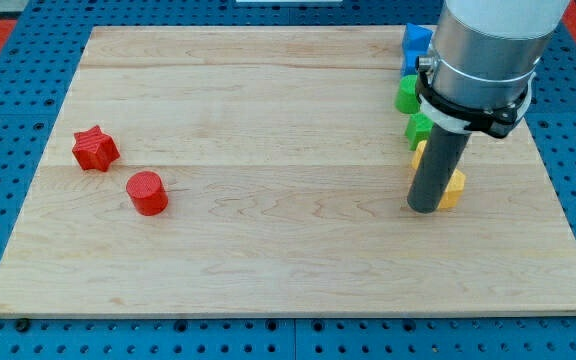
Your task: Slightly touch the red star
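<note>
The red star (pixel 95 148) lies near the board's left edge, at mid height. My tip (pixel 426 208) rests on the board far to the view's right, well apart from the star. The tip stands just left of a yellow block (pixel 453 189), touching or nearly touching it. The arm's grey body hides part of the blocks behind the rod.
A red cylinder (pixel 148 193) sits just below and right of the star. Near the rod are another yellow block (pixel 419 155), two green blocks (pixel 419 127) (pixel 407 94) and two blue blocks (pixel 417 40) (pixel 409 64). The wooden board (pixel 268 250) lies on a blue surface.
</note>
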`<action>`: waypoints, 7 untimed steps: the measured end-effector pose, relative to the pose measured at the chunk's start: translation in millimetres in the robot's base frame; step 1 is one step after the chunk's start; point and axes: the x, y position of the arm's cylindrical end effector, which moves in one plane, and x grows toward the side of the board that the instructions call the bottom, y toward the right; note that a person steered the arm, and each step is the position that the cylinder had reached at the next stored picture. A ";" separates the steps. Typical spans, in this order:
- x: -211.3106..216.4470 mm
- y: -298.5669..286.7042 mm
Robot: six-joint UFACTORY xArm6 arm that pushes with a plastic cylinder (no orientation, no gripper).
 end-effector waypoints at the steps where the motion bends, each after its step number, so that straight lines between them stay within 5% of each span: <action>1: 32.8 -23.5; 2: 46.1 -53.0; 5: 86.5 -347.7; 7: 8.3 -401.2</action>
